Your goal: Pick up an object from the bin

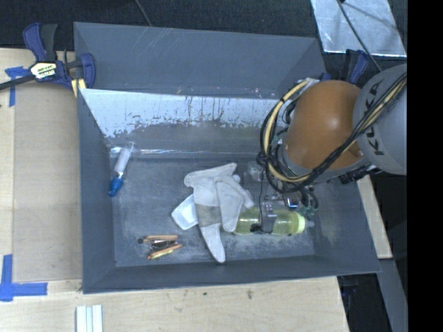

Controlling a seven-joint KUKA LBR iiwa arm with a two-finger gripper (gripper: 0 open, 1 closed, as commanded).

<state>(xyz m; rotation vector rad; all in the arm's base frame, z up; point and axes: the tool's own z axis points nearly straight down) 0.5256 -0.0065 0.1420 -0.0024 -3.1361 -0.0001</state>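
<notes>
- A small yellow-green bottle (286,223), somewhat see-through, rounded in shape.
- It lies flat on its side, its length running left to right.
- It rests on the floor of the bin (149,209), lower right of the frame's centre, with its left end against a crumpled white cloth (214,198).

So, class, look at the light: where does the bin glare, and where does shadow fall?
Camera view: a bright band of glare runs along the far wall of the bin; the cloth in the middle is strongly lit; the floor darkens close under the arm, just behind the bottle; the near wall stays dim and even.
</notes>
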